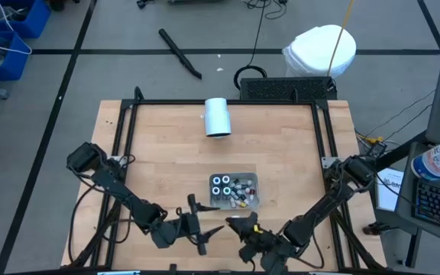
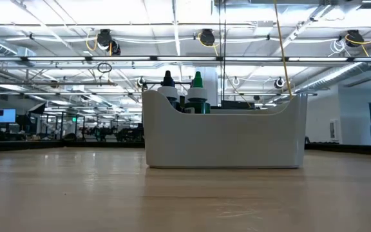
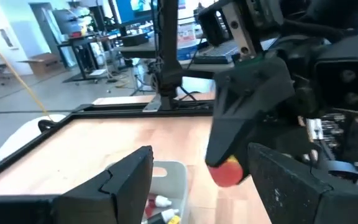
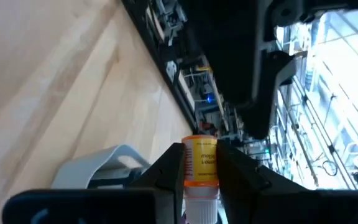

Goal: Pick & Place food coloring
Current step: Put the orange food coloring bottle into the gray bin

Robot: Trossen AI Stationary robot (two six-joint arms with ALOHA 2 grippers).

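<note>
The right gripper is closed on one small food coloring bottle with a yellow label and an orange ring; the bottle sits between its two dark fingers. In the high view this gripper is near the front edge of the counter, just beside the grey tray. The other food coloring bottles stand and lie inside this tray. The left gripper waits close by, on the other side of the tray's front, with its fingers wide apart and holding nothing. A white cylinder lies farther back on the counter.
</note>
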